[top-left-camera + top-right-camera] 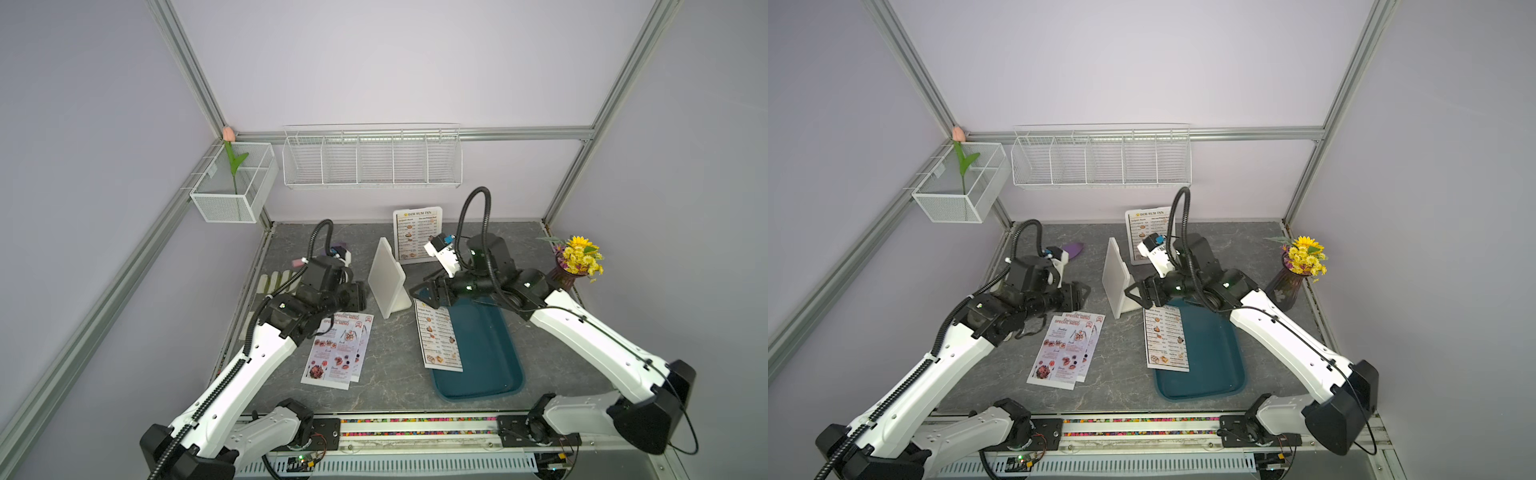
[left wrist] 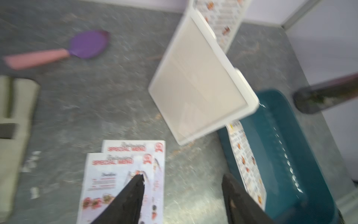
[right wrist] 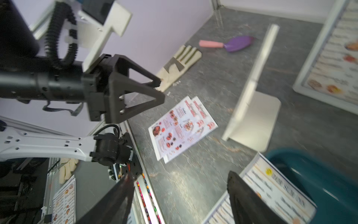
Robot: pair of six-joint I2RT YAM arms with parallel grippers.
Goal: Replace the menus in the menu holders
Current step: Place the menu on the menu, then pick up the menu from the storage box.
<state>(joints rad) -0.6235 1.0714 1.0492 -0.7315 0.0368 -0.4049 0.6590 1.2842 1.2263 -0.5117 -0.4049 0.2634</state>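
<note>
Counting: 2 SPECIAL MENU sheets (image 1: 332,357), 2 DIM SUM INN sheets (image 1: 439,338), 2 holders (image 1: 386,276); L pincer (image 2: 183,176), R pincer (image 3: 181,174) both released.

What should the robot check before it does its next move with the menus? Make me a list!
1. Left gripper open and empty: ok.
2. Right gripper open and empty: ok.
3. Nearer white tent-shaped plastic holder upright and empty: ok.
4. Two red-headed SPECIAL MENU paper sheets lying apart: not ok, they overlap.
5. Black-headed DIM SUM INN paper sheet clear of that holder, partly on the teal rectangular tray: ok.
6. Far white holder emptied: not ok, a DIM SUM INN menu sits in it.
</note>
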